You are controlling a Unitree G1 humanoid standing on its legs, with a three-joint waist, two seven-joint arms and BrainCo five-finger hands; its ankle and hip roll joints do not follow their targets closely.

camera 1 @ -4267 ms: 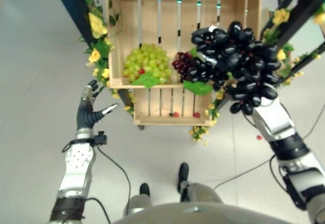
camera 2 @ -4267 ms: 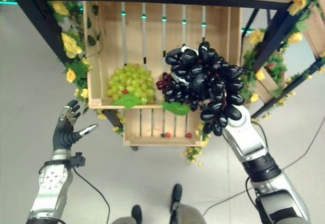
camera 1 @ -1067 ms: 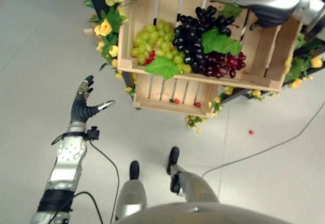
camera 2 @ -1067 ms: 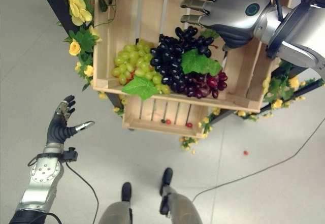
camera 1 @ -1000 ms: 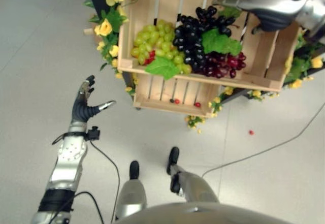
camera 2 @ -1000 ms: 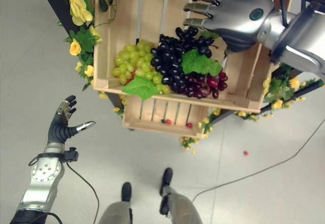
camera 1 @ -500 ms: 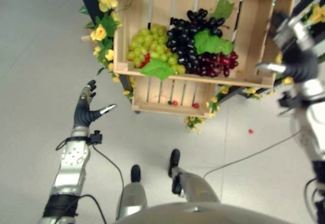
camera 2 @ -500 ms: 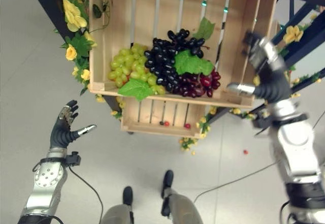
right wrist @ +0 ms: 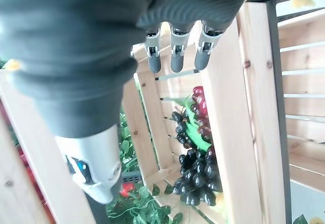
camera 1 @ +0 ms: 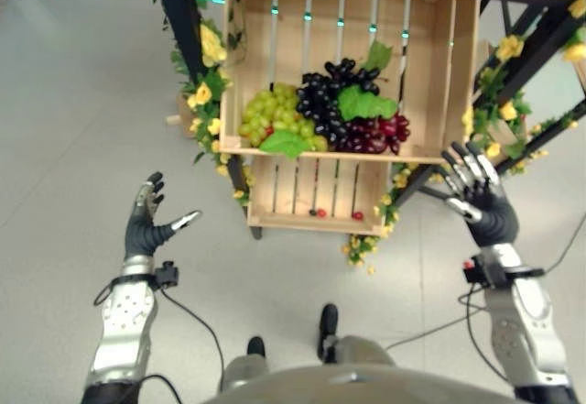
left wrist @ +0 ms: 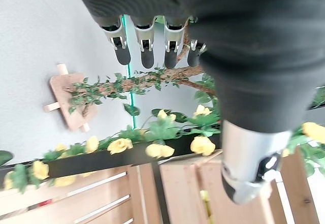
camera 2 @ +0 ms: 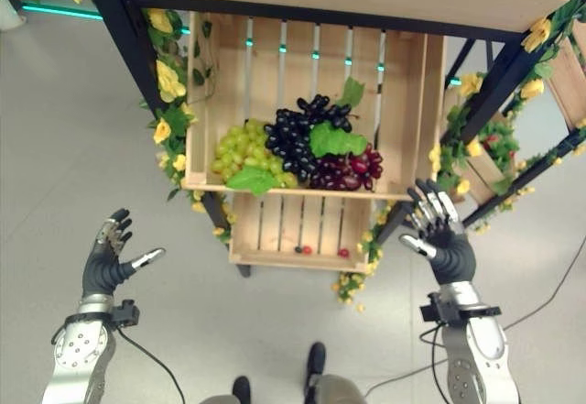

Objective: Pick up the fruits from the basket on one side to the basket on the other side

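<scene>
Both hands hang spread and empty: left hand point(camera 1: 148, 225) at lower left, right hand point(camera 1: 482, 204) at right, beside the crate point(camera 1: 455, 74). Grapes point(camera 1: 328, 111) lie in the crate, upper centre.

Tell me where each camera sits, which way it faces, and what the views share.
Left eye: on the head, looking down at the crate of grapes; left hand and right hand open.
Right eye: same scene, slightly offset.
Left wrist: along its fingers toward yellow flowers.
Right wrist: along its fingers toward the grapes.
Shared: crate and flowers.
</scene>
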